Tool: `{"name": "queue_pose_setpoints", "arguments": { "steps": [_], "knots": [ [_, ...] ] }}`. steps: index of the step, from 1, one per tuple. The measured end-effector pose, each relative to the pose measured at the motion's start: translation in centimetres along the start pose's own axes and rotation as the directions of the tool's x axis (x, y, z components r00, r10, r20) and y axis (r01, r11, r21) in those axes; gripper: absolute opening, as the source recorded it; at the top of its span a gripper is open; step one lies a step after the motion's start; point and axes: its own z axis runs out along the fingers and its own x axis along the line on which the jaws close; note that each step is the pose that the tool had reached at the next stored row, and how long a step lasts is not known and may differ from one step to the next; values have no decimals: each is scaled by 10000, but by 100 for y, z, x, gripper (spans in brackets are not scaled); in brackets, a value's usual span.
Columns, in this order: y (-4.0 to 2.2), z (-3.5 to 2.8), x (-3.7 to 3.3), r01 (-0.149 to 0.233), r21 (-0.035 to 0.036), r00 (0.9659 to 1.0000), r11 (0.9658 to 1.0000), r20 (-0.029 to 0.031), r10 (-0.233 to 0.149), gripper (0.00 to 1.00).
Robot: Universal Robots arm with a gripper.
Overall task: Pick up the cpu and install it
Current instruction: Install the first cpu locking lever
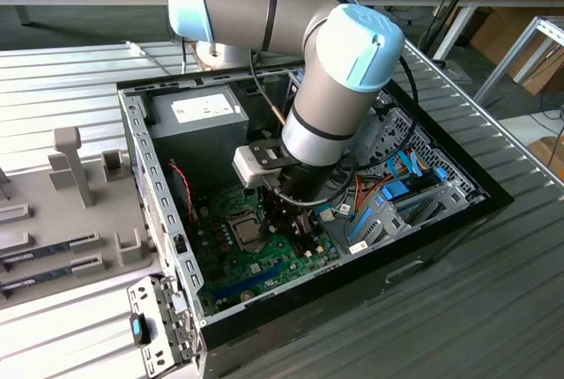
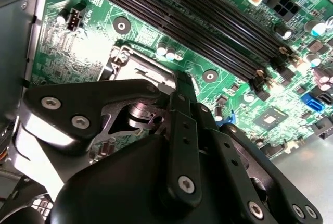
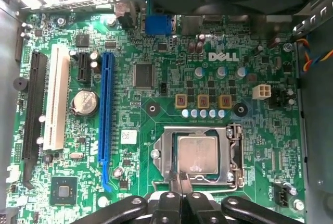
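The cpu [image 3: 197, 153] already sits in its socket [image 3: 200, 155], just beyond the gripper [image 3: 181, 178]. The gripper is clenched, grasping nothing, so little seems left.

One cpu [image 3: 197, 154], four memory slots [image 2: 208, 31] (all dark), and three gold square components [image 3: 203, 101].
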Motion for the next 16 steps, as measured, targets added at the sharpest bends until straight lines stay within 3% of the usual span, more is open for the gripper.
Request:
{"name": "queue_pose_setpoints", "arguments": {
  "steps": [4, 10, 12, 14, 16],
  "knots": [
    [-43, 3, 26, 0, -11, 10000, 10000, 0, 0, 11],
    [-115, 66, 37, 4, -41, 10000, 10000, 20, -4, 11],
    [-116, 65, 42, 11, -36, 10000, 10000, 72, -10, 11],
    [-113, 31, 42, 16, -29, 9999, 10000, 123, -16, 11],
    [-105, -41, 45, 19, -33, 9999, 10000, 141, -18, 11]
  ]
}}
